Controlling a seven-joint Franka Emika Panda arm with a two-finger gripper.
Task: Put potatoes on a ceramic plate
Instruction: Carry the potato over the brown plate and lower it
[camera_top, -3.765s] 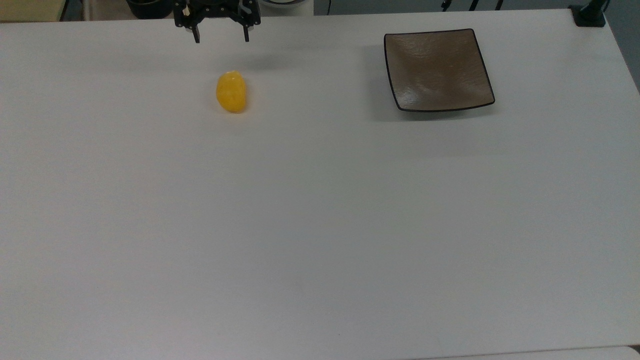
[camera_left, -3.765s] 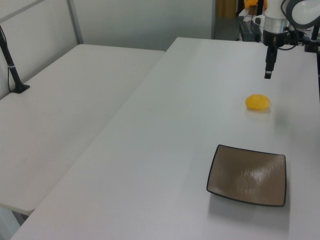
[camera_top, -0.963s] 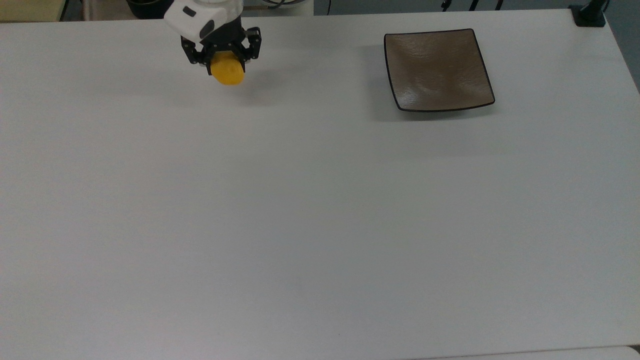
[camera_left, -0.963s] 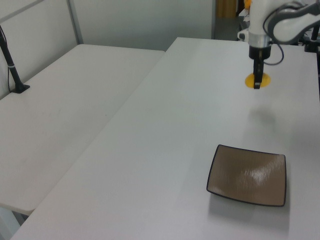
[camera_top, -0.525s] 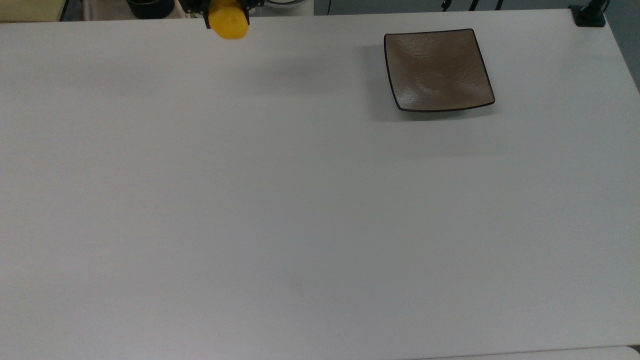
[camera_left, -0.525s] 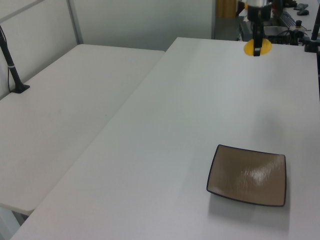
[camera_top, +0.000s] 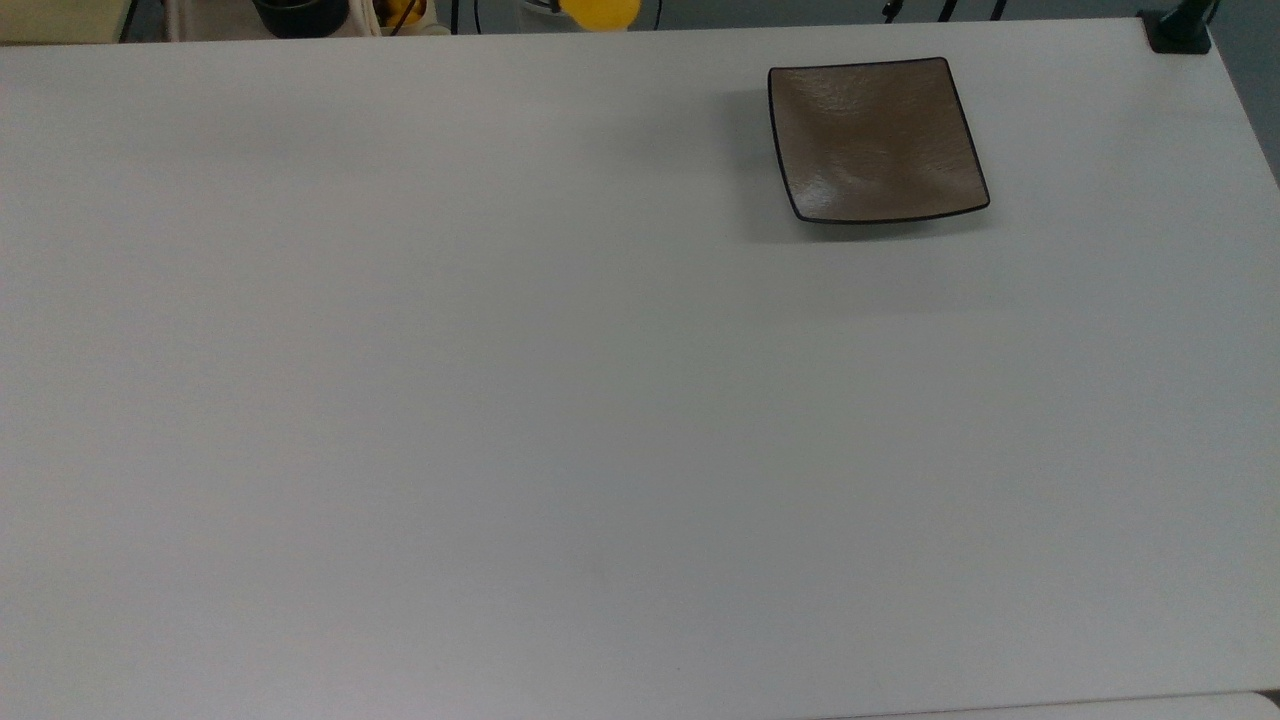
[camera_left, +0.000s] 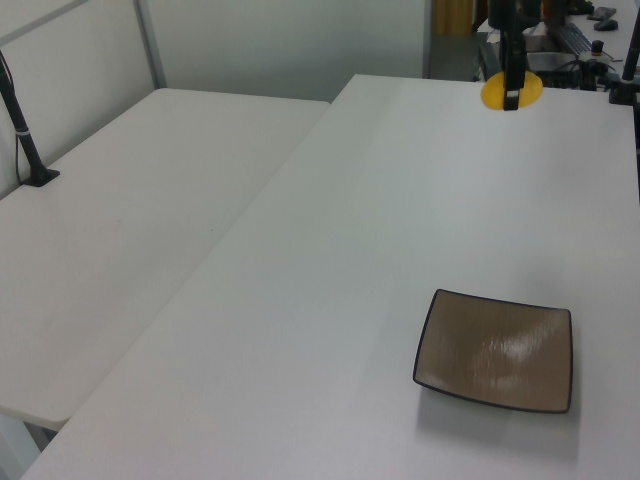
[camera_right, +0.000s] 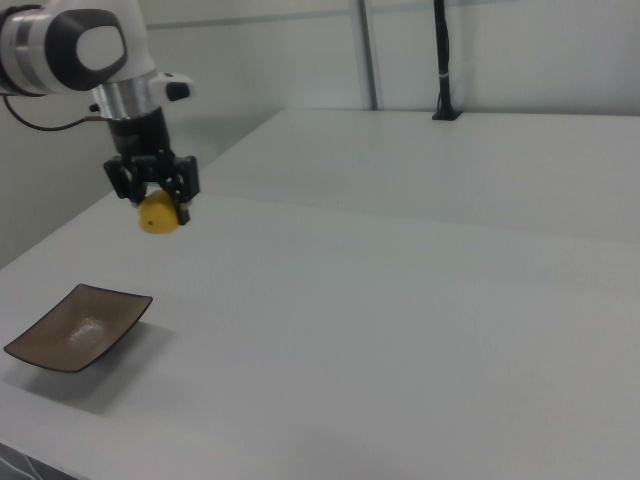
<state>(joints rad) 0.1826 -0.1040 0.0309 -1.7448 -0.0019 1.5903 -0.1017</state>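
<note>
Gripper: the gripper (camera_right: 158, 212) hangs high above the table (camera_right: 420, 300), fingers closed around the potato (camera_right: 157, 213).
Potato: pinched between the fingers, clear of the table; seen at the upper edge of the top view (camera_top: 600, 12).
Plate: the ceramic plate (camera_right: 75, 328) sits below and towards the right view's left of the gripper, well apart, nothing on it.
Done: pickup and lift, judging by the grasp.
Left: carry over the plate, lower, release.

hand (camera_left: 512, 97) grips potato (camera_left: 497, 92) aloft; ceramic plate (camera_left: 495, 349) well apart.
</note>
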